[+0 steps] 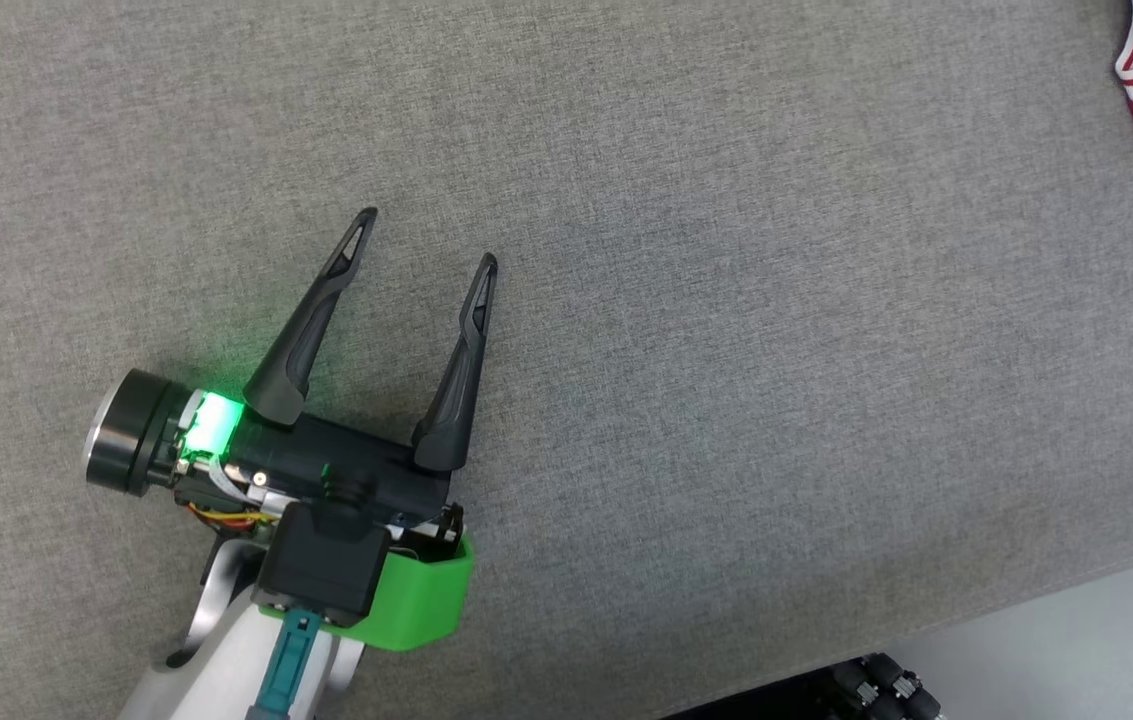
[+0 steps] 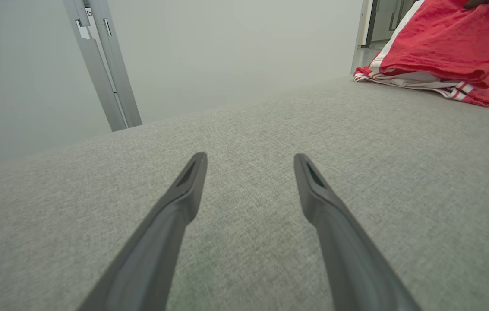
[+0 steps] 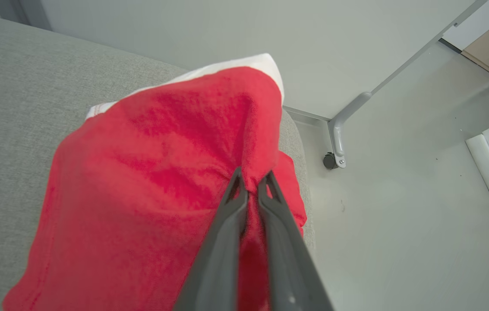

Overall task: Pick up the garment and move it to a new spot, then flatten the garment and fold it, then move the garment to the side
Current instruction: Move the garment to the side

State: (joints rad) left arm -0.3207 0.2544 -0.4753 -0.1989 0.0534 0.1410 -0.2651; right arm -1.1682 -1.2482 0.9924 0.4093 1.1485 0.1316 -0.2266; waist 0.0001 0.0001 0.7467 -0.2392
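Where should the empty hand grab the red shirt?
Probably the striped edge of the red shirt, coming low from the left gripper: it lies flat on the grey surface, facing that way, while the right gripper pinches the bunched top.

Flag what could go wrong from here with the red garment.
1. The right gripper is shut on a small pinch of the red garment; it may slip out in the move.
2. The garment sits at the corner of the grey padded surface, above the floor; loose fabric could slide off.
3. The left gripper is open and far off; a one-handed carry likely leaves it bunched.
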